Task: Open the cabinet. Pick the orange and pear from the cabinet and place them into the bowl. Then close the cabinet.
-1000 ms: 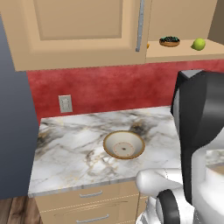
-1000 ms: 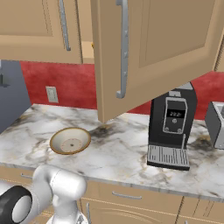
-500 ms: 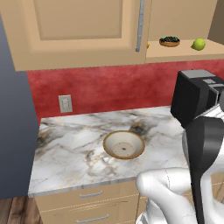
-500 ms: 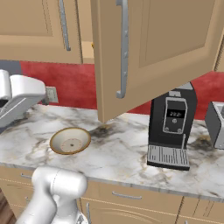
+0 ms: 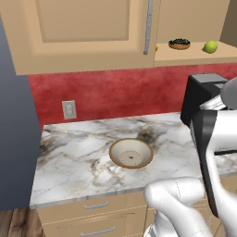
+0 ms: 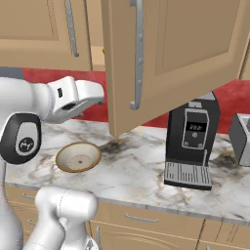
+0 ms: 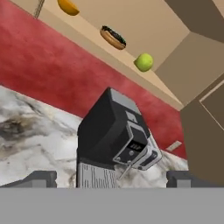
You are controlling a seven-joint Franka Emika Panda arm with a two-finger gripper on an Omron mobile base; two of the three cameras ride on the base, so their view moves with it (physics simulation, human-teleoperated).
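Observation:
The cabinet (image 6: 171,63) hangs above the counter with its right door swung wide open and its left door (image 5: 83,28) shut. On its shelf lie the orange (image 7: 69,6) at the left, half hidden by the shut door in the left base view, and the pear (image 7: 143,62) (image 5: 210,46) at the right. The bowl (image 5: 131,152) (image 6: 78,157) sits empty on the marble counter. My gripper (image 7: 111,179) is open and holds nothing, its fingertips (image 7: 40,178) spread wide. The hand (image 6: 80,95) hovers to the right of the bowl, below the shelf, and points towards the coffee machine.
A donut with dark icing lies between the two fruits. A black coffee machine (image 6: 193,141) stands on the counter under the open door, a toaster (image 6: 242,139) to its right. A grey wall panel (image 5: 16,139) bounds the counter's left end.
The arm has unfolded upward, and the hand has swung from the left edge of the right base view towards its middle. The jaws stayed open.

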